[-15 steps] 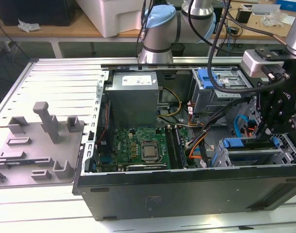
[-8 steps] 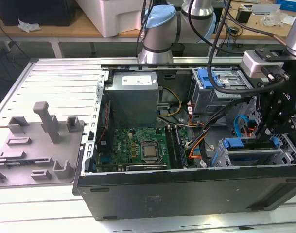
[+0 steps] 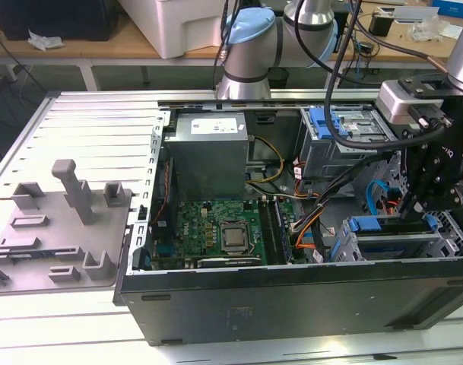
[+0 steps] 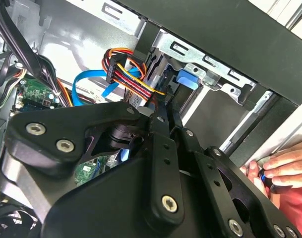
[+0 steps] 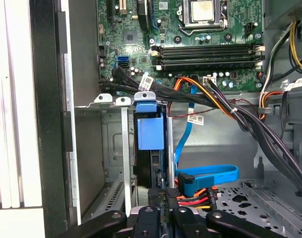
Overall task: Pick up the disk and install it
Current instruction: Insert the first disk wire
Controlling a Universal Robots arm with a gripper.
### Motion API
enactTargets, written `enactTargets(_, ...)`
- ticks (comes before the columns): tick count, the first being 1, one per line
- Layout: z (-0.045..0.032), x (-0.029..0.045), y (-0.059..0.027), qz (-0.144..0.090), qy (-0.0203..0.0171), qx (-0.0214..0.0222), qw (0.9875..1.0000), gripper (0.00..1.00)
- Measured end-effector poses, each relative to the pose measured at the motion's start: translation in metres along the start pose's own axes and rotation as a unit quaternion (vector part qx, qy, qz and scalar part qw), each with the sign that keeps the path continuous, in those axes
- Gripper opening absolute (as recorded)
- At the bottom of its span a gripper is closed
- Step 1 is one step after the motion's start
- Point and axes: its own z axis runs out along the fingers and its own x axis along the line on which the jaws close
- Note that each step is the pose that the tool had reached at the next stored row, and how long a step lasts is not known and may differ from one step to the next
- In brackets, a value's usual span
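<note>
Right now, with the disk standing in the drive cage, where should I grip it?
On the disk, probably the blue carrier end, approached from the open side of the case. It stands on edge between walls of the drive cage, so its flat faces look blocked.

arm (image 3: 250, 46): silver tube segments, pale blue joint caps, upper centre of exterior view | cables (image 3: 341, 68): black, looping down at upper right | wrist block (image 3: 402, 99): light grey, right edge | hand (image 4: 160, 148): matte black linkage plates, silver hex screws, lower half of second wrist view
</note>
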Motion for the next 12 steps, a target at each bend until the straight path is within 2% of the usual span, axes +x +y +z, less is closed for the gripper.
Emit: enactTargets(12, 0.0038, 0.0016, 0.0000, 0.002, -0.0029, -0.0002, 1.0000, 0.16)
